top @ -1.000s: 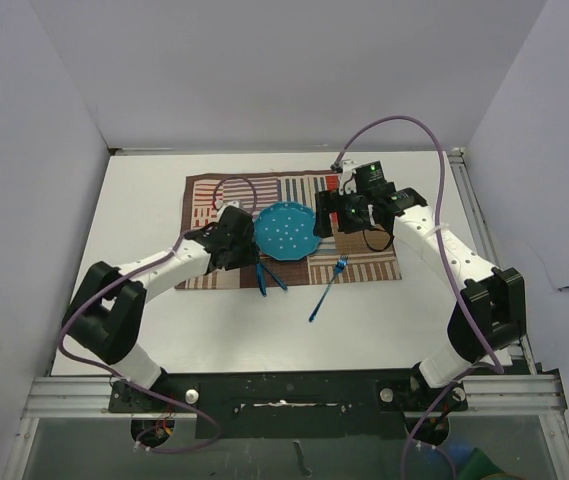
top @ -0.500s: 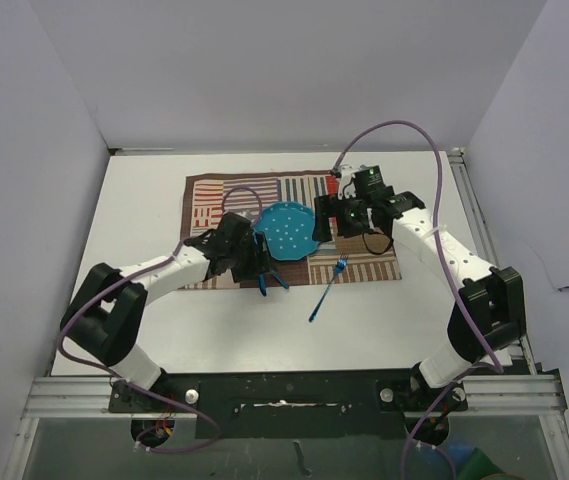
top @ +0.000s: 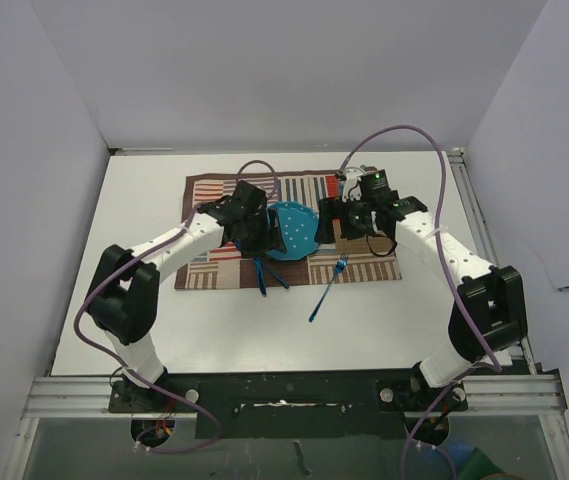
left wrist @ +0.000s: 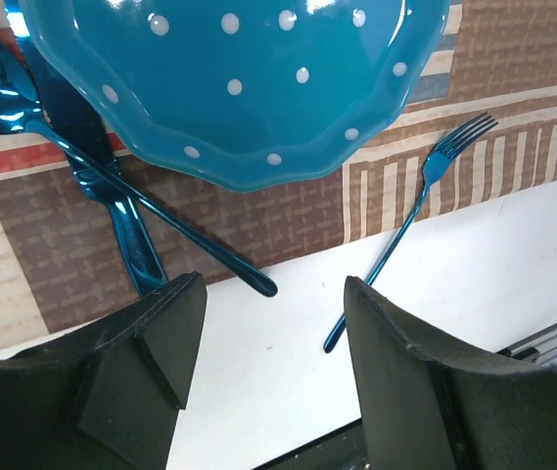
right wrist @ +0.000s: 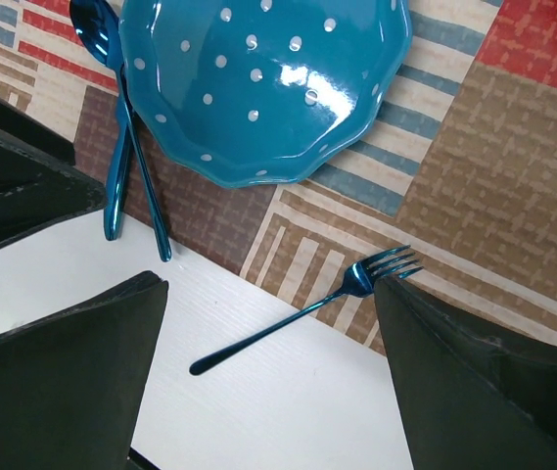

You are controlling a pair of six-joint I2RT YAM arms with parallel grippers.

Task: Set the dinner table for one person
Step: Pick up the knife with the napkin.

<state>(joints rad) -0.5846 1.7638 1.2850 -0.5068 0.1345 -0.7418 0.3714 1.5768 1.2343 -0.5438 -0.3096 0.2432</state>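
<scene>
Tabletop comes first: the dinner table [top: 264, 340] lies white and bare just beyond my two bases, and it stretches out under everything else, with rails along its edges. On that bare strip lies the handle of a blue fork [right wrist: 307, 308], slanting away to the right, with its tines resting on the near edge of a striped patchwork mat [top: 364, 265]. Left of the fork, a blue spoon [left wrist: 161, 211] and a blue knife [left wrist: 126, 230] cross each other on the mat, their handle ends reaching over its near edge onto the white surface.

Farther on, in the middle of the mat, sits a teal plate [left wrist: 249, 78] with white dots and a scalloped rim; the spoon's bowl lies just beside its left side.

My left gripper [left wrist: 273, 294] hangs above the plate's left edge with its fingers partly open and nothing between them. My right gripper [right wrist: 268, 294] hangs above the plate's right edge, spread wide and empty.

Beyond both, the mat runs on, then more white table to the far wall.
</scene>
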